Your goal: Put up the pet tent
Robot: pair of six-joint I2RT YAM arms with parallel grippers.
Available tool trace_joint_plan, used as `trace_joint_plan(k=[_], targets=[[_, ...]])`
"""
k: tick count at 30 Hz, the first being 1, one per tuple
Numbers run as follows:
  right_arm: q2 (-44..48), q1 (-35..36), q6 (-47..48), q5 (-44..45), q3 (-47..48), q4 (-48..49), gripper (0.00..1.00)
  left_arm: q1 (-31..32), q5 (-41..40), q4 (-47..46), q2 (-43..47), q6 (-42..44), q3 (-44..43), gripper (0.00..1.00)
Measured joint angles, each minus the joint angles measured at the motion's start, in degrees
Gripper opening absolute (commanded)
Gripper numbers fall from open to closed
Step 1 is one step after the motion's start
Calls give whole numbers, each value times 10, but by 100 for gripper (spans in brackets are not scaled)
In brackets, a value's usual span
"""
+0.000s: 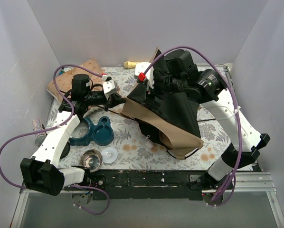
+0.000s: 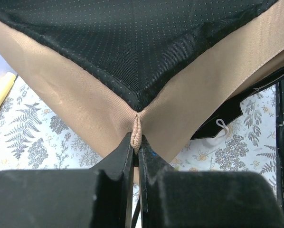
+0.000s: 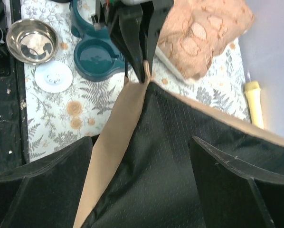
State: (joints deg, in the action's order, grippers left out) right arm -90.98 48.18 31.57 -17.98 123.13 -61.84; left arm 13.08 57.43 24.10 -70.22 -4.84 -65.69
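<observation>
I have the left gripper (image 2: 136,142) pinched tight on a small tan loop at a corner of the pet tent (image 1: 170,111), bottom centre of its wrist view. The tent lies bunched, tan and black, across the centre and right of the overhead frame. The right gripper (image 3: 142,142) hangs over the black fabric with its fingers wide apart. The patterned cushion (image 1: 78,78) sits upper left, and the teal feeder (image 1: 94,133) lower left.

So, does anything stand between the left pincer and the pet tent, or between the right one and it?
Nothing visible does. The left pincer is shut on a tan corner of the pet tent. The right pincer is open right over its black fabric, with no other thing between.
</observation>
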Motion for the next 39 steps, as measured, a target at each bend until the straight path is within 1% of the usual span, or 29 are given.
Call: trace_joint_plan(k=[4,9,14,18,19,22,24,29,30,31,32,33,34,35,36,38,39], targets=[[-16,13,25,-15,-3,40,92,10,0,3,0,11,0,0],[-22,14,55,-42,-68,100,86,18,1,3,0,19,0,0],[-47,14,76,-54,-99,133,80,22,2,3,2,23,-2,0],[-46,14,92,-55,-163,181,70,23,6,3,3,23,-7,0],[-45,15,96,-55,-180,190,67,24,6,3,3,23,-8,0],[-45,15,109,-56,-212,210,52,24,8,10,3,22,-8,0],[-45,14,111,-57,-217,223,45,24,9,14,3,22,-8,0],[-45,14,103,-59,-217,237,44,25,16,20,3,26,-10,0],[-44,14,102,-60,-217,238,42,26,16,24,3,29,-12,0],[-44,14,101,-62,-217,240,36,26,17,28,3,33,-15,0],[-43,14,99,-63,-217,242,25,27,18,31,3,37,-16,0],[-43,14,97,-64,-217,243,5,28,18,34,3,42,-18,0],[-43,14,95,-65,-216,243,1,29,18,38,4,47,-20,0],[-43,14,96,-66,-216,243,1,30,19,41,4,52,-21,1],[-43,13,90,-66,-216,242,1,30,17,45,4,54,-23,12],[-43,10,79,-66,-215,243,1,31,11,49,4,45,-28,43],[-43,7,75,-66,-214,244,1,32,6,46,4,30,-31,55]])
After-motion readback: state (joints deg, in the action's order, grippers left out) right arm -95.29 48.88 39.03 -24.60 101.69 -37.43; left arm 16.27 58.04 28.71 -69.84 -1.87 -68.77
